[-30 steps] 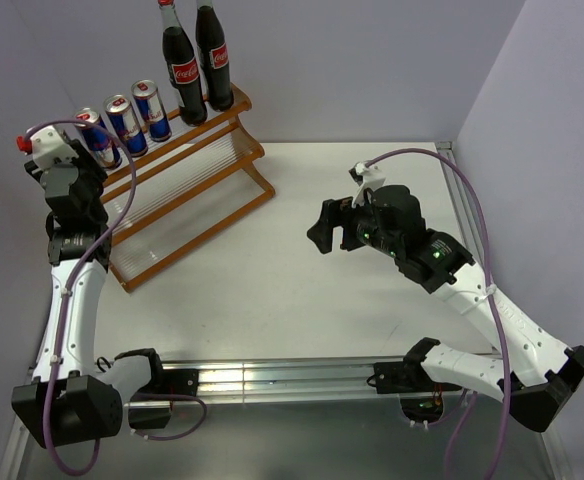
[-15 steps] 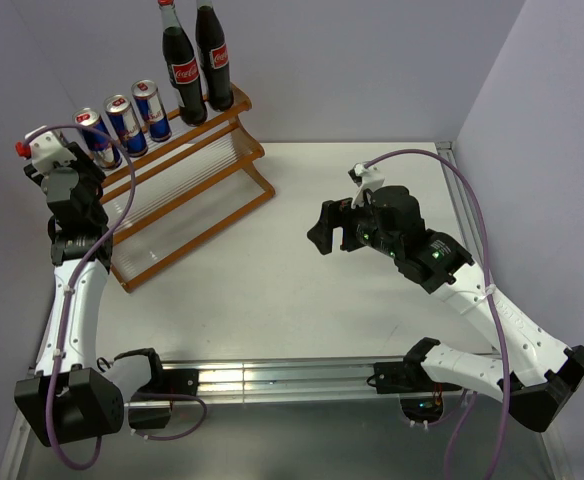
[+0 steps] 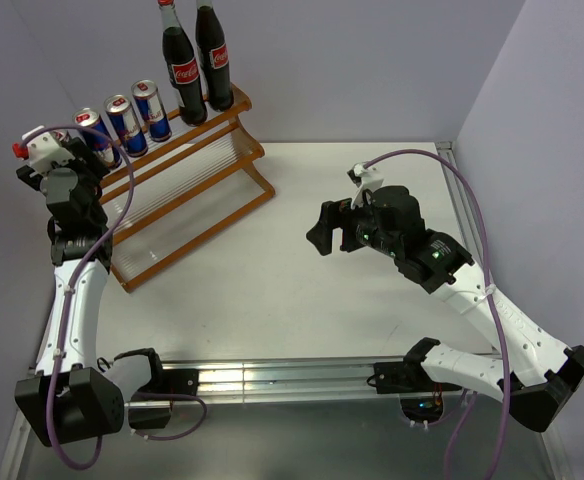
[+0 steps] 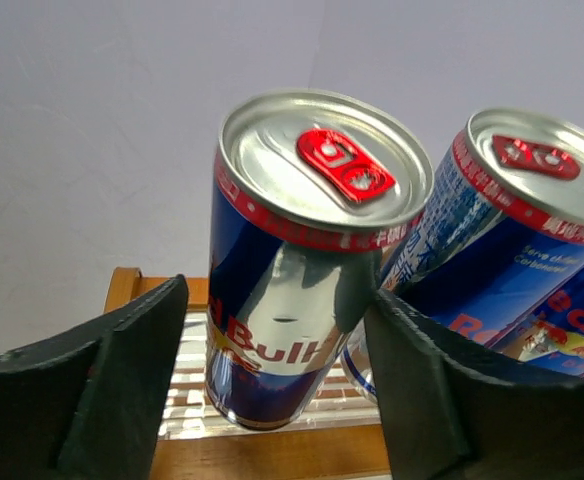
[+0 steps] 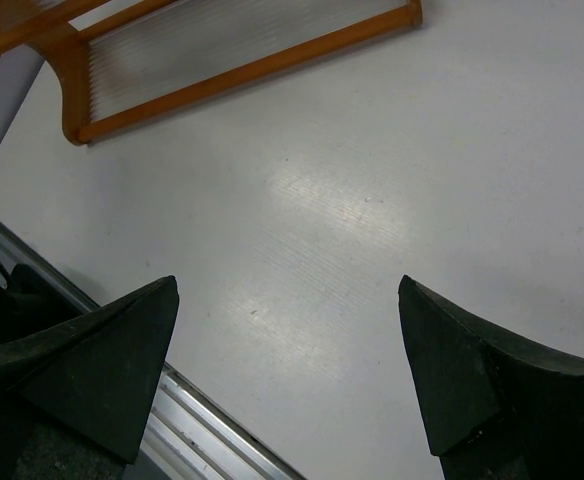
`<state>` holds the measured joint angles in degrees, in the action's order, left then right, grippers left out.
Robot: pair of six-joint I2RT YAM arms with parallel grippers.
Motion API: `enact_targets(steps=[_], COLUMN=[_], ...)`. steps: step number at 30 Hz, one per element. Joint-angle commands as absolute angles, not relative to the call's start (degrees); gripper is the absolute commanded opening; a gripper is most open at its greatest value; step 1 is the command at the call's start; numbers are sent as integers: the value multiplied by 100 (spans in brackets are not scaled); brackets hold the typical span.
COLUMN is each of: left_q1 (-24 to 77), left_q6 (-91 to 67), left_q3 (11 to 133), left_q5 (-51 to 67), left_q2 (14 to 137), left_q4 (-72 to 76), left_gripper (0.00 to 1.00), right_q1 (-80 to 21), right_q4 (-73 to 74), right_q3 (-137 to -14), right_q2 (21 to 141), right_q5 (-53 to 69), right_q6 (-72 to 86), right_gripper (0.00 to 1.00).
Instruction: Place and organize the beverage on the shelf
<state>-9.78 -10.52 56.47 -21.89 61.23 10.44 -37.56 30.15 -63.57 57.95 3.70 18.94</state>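
Note:
Four blue-and-silver cans [image 3: 124,124] stand in a row on the top tier of the wooden shelf [image 3: 187,185], with two dark cola bottles [image 3: 184,70] upright at that tier's right end. My left gripper [image 3: 72,165] is at the leftmost can [image 3: 97,137]. In the left wrist view that can [image 4: 302,260] stands on the ribbed panel between my left gripper [image 4: 277,300] jaws, which are open with a gap on the left side. A neighbouring can [image 4: 512,230] is just beyond the right finger. My right gripper [image 3: 324,228] hovers open over the bare table, holding nothing [image 5: 287,290].
The shelf's two lower tiers [image 3: 197,205] hold nothing. The shelf's bottom rail [image 5: 242,72] shows at the top of the right wrist view. A metal rail [image 3: 292,378] runs along the table's near edge. Walls close in behind and on the right.
My left gripper's jaws have opened off the leftmost can, which stays standing on the top tier, and the wrist has shifted slightly left. The right arm has not moved.

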Motion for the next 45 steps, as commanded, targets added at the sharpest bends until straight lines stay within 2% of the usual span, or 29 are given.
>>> enact_targets(steps=[1, 7, 13, 18, 24, 29, 33, 40, 45], left_q1=[-1002, -1002, -1002, -1002, -932, -476, 156, 1229, 1301], left_q6=[-1143, -1160, -1151, -1221, -1266, -1196, -1090, -1160, -1388], left_q3=[5669, 5722, 5853, 6108, 6275, 6723, 6890, 6847, 6759], left_q5=[-2241, -2232, -2355, -2207, -1565, -1468, -1836, -2294, -1917], left_q2=[5898, 5792, 5529, 5099, 4650, 4702, 4658, 4395, 3999], left_q4=[1450, 1319, 1055, 582, 18, -1211, -1862, -3014, -3470], left_gripper=[78, 84, 99, 100, 100, 100, 99, 100, 100], right_q1=[-3718, -3718, -3718, -3718, -3718, -3718, -3718, -3718, -3718], right_q4=[2856, 2856, 2856, 2857, 2795, 3180, 3314, 3357, 3682], right_q3=[-6416, -6416, -6407, -6416, -6381, -6539, -6522, -6337, -6460], right_q2=[5687, 5616, 5546, 5493, 5388, 5309, 4967, 4395, 4061], right_q5=[422, 422, 361, 9, -1106, -2177, -2627, -2935, -3006], right_q6=[1802, 1819, 1819, 1828, 1969, 1942, 1925, 1538, 1503], right_gripper=[98, 98, 98, 98, 100, 100, 100, 100, 100])
